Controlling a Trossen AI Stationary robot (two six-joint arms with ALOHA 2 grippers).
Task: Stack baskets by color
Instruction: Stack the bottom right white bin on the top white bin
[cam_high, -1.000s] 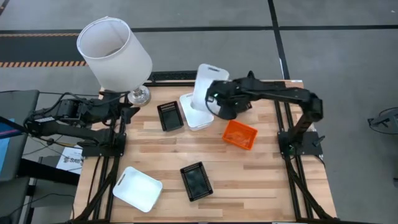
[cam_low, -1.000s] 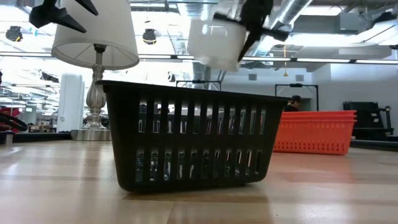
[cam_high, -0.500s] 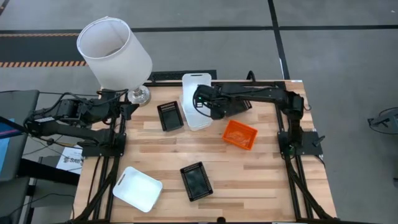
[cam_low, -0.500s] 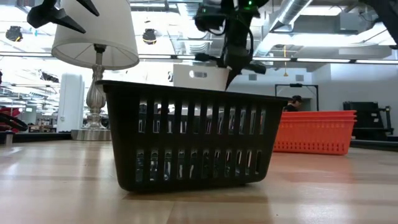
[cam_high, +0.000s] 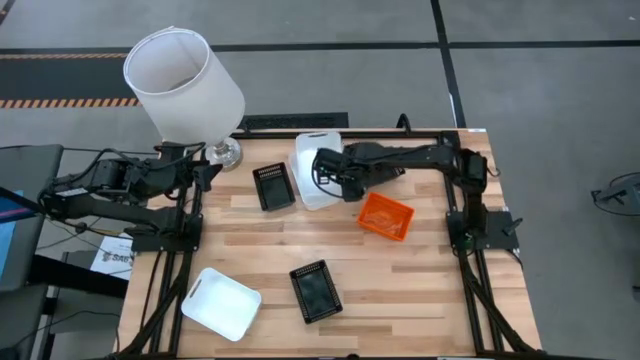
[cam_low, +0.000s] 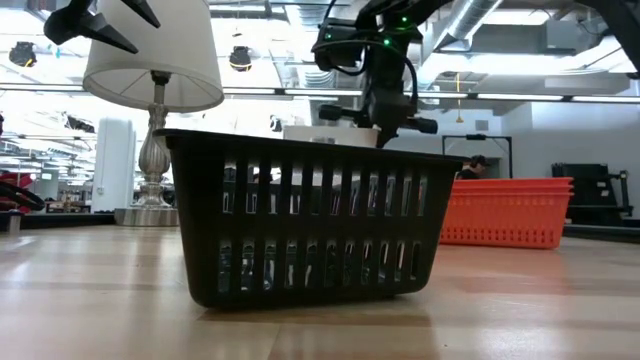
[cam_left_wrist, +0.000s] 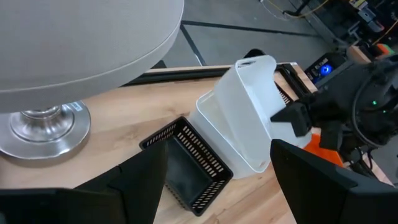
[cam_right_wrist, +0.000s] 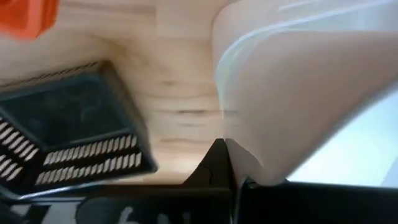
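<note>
High view, my rig over the wooden desk (cam_high: 400, 290): at far left my left hand (cam_high: 214, 177) waits released beside the big white lampshade (cam_high: 183, 85). Near the front edge lies a white shallow plastic basket (cam_high: 221, 303); right of it, a black slotted plastic basket (cam_high: 316, 291). Toward the back, a second black slotted basket (cam_high: 273, 186) sits just beside a white basket stack (cam_high: 318, 170), where my right hand (cam_high: 326, 172) stays clenched on the tilted upper white basket (cam_left_wrist: 252, 99), resting in the lower one. Farthest right, orange rectangular plastic baskets (cam_high: 386, 216) sit nested near that arm.
</note>
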